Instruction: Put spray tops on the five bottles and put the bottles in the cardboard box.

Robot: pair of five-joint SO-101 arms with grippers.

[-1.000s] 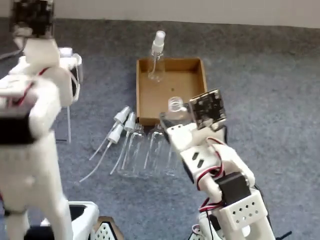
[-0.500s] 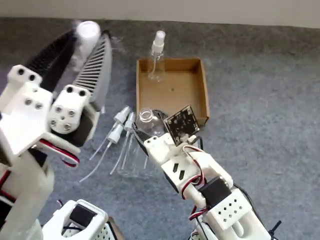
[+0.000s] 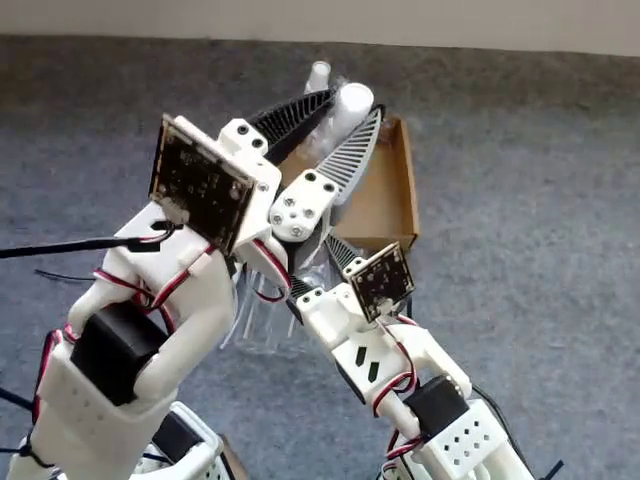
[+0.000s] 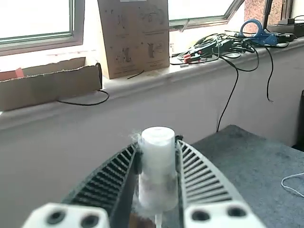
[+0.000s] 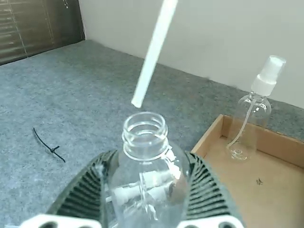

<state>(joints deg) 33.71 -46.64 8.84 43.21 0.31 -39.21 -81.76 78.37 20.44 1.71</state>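
Note:
My left gripper (image 3: 348,112) (image 4: 157,147) is shut on a white spray top (image 3: 352,97) (image 4: 156,175), held high over the near-left part of the cardboard box (image 3: 392,205). The top's white dip tube (image 5: 153,54) hangs with its end just above the open neck of a clear bottle (image 5: 145,137). That bottle stands upright in my right gripper (image 5: 151,157) (image 3: 320,268), which is shut on it. In the high view the left arm hides the bottle. A capped bottle (image 5: 254,111) (image 3: 318,74) stands in the box (image 5: 270,159).
Several clear bottles (image 3: 262,322) lie on the grey carpet under the left arm, just near of the box. A black cable tie (image 5: 50,148) lies on the carpet. A black cable (image 3: 60,247) runs off to the left of the left arm.
The left arm swung from the far left to the right with the spray top, ending above the right gripper's bottle. The right gripper carried its bottle left and nearer.

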